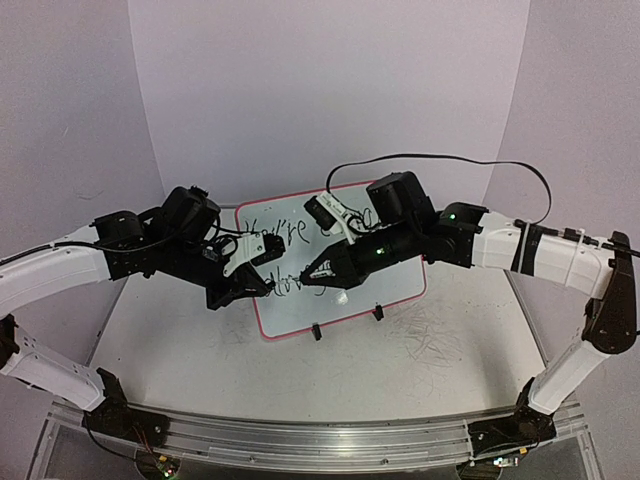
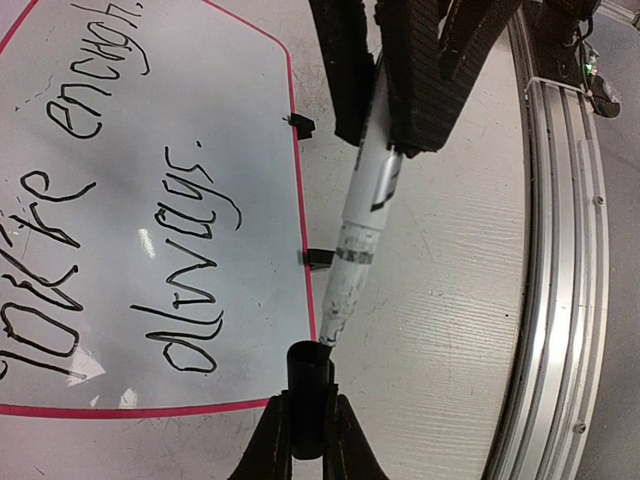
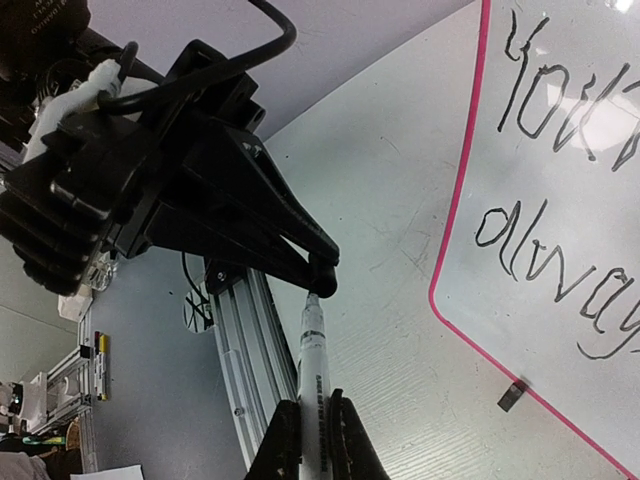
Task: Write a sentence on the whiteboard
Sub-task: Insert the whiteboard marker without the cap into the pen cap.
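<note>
The whiteboard (image 1: 300,318), white with a pink rim, stands on the table between my arms. The sentence (image 2: 190,255) is on it in black: "You're enough." above "always.", partly hidden by the arms in the top view. My right gripper (image 3: 313,425) is shut on a white marker (image 3: 312,365), also seen from the left wrist (image 2: 365,215). My left gripper (image 2: 308,425) is shut on the marker's black cap (image 2: 310,390). The marker's tip touches the cap's open mouth, just off the board's near left corner. In the top view both grippers, left (image 1: 262,288) and right (image 1: 308,275), meet over the board.
Two black clip feet (image 1: 316,332) sit on the board's near rim. Old marker scribbles (image 1: 430,340) stain the tabletop to the right. An aluminium rail (image 1: 320,440) runs along the near edge. A black cable (image 1: 450,158) loops behind the right arm.
</note>
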